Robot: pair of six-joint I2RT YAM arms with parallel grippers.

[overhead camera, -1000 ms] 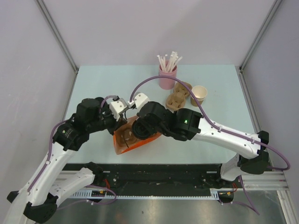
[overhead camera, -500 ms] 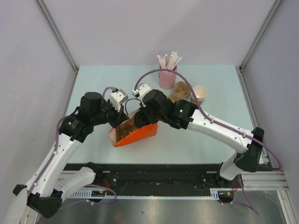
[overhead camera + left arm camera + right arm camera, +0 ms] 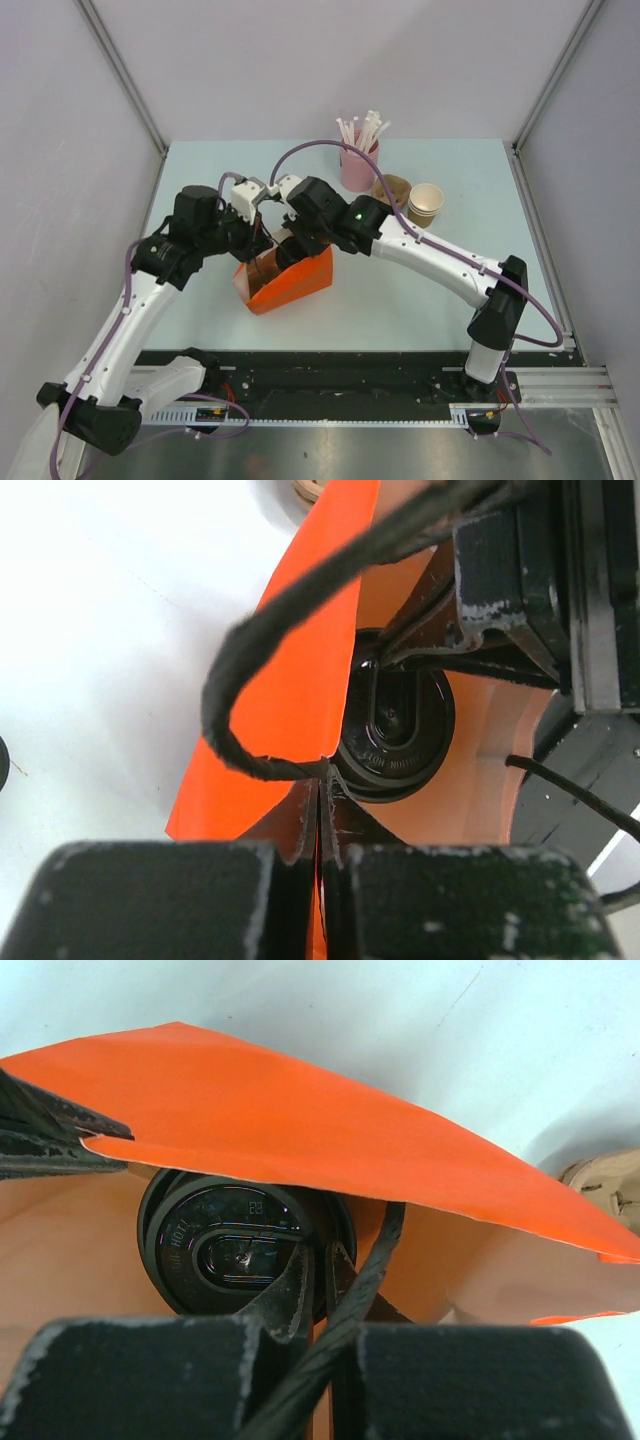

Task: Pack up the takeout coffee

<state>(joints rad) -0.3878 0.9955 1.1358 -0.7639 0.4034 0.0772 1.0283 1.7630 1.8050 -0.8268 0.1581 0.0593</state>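
Note:
The orange paper bag (image 3: 305, 285) stands mouth up in the middle of the table. My left gripper (image 3: 257, 226) is shut on its far rim, right where the black cord handle (image 3: 240, 685) joins the paper (image 3: 290, 710). Beside it, my right gripper (image 3: 286, 236) is shut inside the bag's mouth, and a cord (image 3: 365, 1280) crosses its fingers. The takeout coffee sits deep inside the bag, with only its round black lid (image 3: 395, 730) (image 3: 235, 1240) showing between the two rims. In the top view the arms and bag walls partly hide the cup.
Behind the bag stand a pink cup of white straws (image 3: 358, 165), a brown pulp cup carrier (image 3: 388, 190) and stacked pale-rimmed paper cups (image 3: 425, 203). Grey walls close in the table on the left, back and right.
The bag lay on its side a second ago and now stands more upright with its mouth up. Both grippers, still shut, moved back and left with it.

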